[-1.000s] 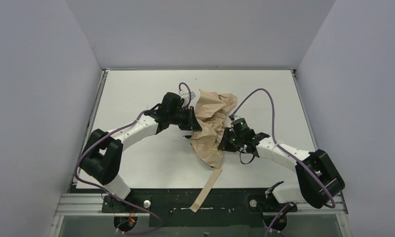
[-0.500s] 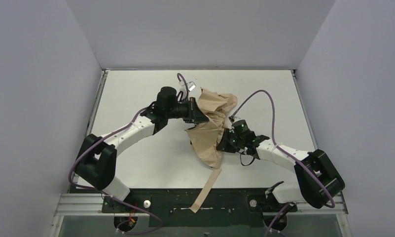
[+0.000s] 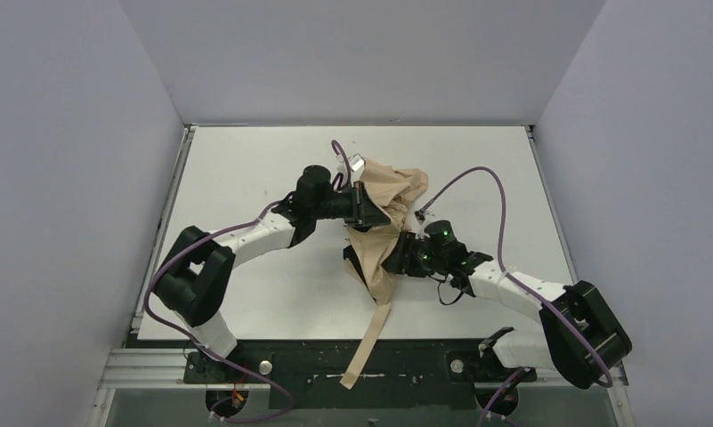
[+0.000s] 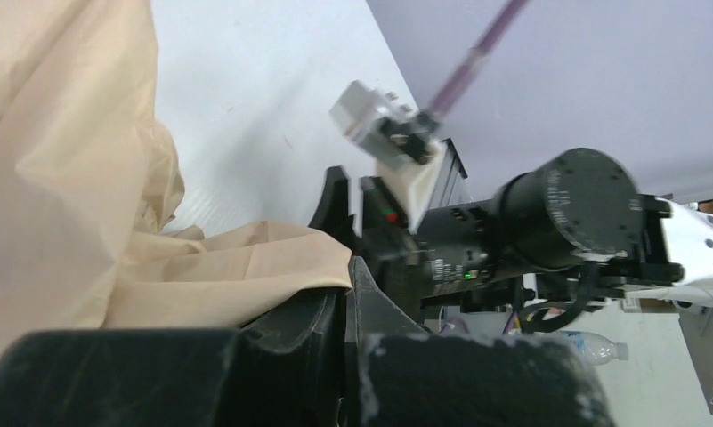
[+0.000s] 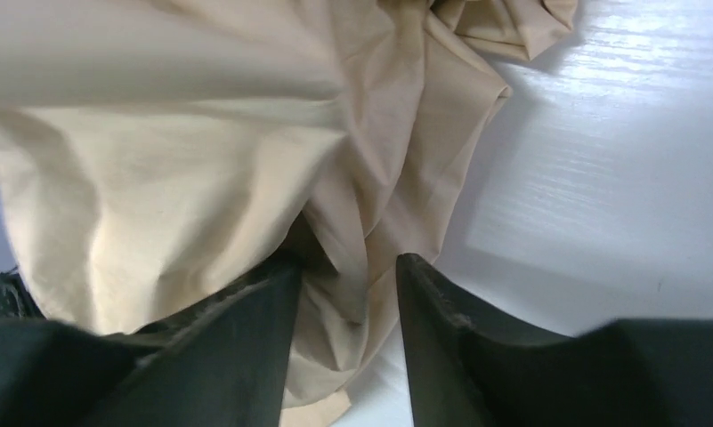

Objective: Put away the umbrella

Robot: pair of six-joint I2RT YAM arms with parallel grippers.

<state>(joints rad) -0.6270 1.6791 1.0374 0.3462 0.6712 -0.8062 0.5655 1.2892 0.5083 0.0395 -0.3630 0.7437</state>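
We saw umbrella (image 3: 386,191) crumpled mid-desk (image 3: 246,169), strap (image 3: 370,334) hanging over near edge. Left gripper (image 3: 370,209) pinched shut on fabric (image 5: 201,178); right gripper (image 3: 399,258) parted, fabric loose between. We feared fabric slipping or tearing if left pulled alone.

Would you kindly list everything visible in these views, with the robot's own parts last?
umbrella: one, beige, crumpled at mid-table
strap: one, tan, trailing over the table's near edge
table: one, white, under everything
plastic bottle: one, clear, low right in the left wrist view
cables: two, purple, looping over the arms
arms: two, white and black, near edge
left tool: black, shut on the umbrella's fabric
right tool: black, open, fabric between its fingers
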